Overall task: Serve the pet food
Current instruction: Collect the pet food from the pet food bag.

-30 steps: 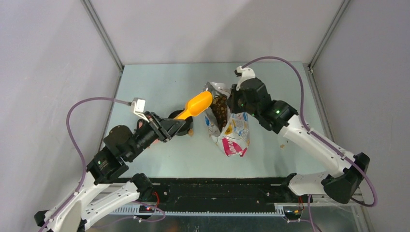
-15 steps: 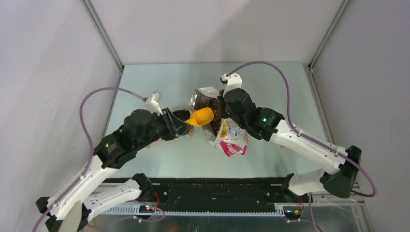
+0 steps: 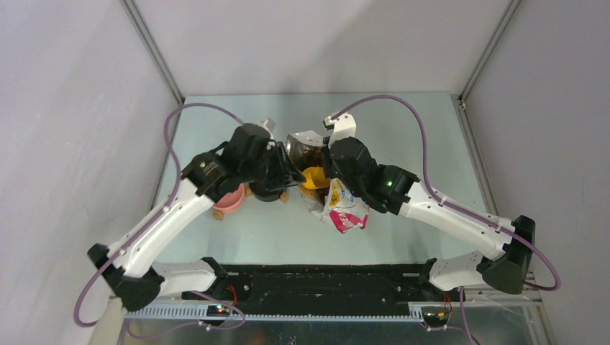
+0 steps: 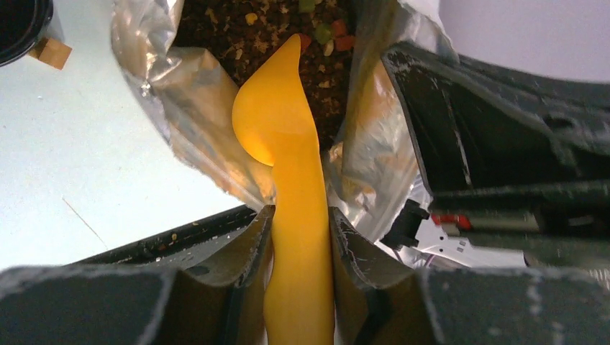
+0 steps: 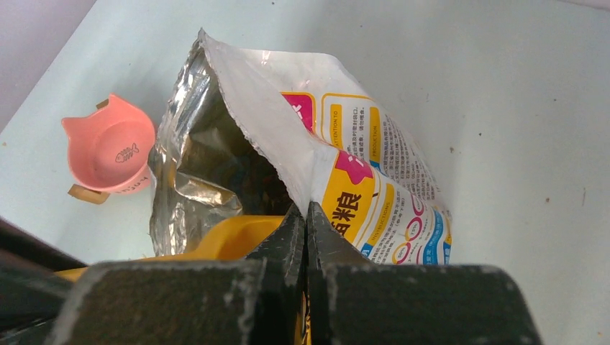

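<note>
Pale green bench (image 3: 453,144) is carrying an open bag (image 5: 360,165) near its middle, with grey walls standing around it. On the one side, the left pincer (image 4: 298,233) is clamping the handle of a yellow scoop (image 4: 284,136), jaws pressing on both flanks, while the scoop's bowl is reaching into the bag's mouth. Kibble (image 4: 237,29) is lying inside the bag, dark brown with a few coloured bits, right at the scoop's tip. Opposite, the right pincer (image 5: 306,219) is pinching the bag's torn rim, jaws fully closed on the foil. A black bowl (image 5: 108,151) is sitting just beside the bag.
</note>
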Robot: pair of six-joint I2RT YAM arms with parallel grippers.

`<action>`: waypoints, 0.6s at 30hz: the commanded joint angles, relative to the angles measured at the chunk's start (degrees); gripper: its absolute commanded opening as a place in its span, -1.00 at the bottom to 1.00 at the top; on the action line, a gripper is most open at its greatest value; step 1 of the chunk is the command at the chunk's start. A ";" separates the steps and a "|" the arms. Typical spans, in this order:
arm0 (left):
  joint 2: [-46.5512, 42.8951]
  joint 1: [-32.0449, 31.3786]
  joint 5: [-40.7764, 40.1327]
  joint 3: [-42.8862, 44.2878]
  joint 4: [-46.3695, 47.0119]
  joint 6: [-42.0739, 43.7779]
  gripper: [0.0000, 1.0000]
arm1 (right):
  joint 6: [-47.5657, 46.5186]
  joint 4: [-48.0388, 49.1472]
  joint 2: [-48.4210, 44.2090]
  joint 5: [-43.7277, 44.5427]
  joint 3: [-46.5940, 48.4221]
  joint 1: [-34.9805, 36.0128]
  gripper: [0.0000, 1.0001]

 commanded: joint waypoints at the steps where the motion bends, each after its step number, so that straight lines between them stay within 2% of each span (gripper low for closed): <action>1: 7.18 0.51 2.22 8.53 -12.46 -0.21 -1.00 | -1.36 6.84 -2.42 2.22 0.01 1.21 -1.00; 5: 13.72 0.66 0.97 14.35 -23.58 0.79 -1.00 | -2.46 6.86 -2.13 4.93 -0.32 1.32 -1.00; 10: 19.78 0.62 -4.66 21.07 -36.08 2.20 -1.00 | -3.34 6.22 -2.33 7.88 -0.34 1.43 -1.00; 15: 21.02 0.59 -10.14 23.69 -39.36 2.16 -1.00 | -3.91 6.03 -1.90 9.02 -0.34 1.52 -1.00; 18: 21.87 0.63 -9.09 22.68 -36.85 2.98 -1.00 | -3.32 5.56 -1.79 9.17 -0.27 1.52 -1.00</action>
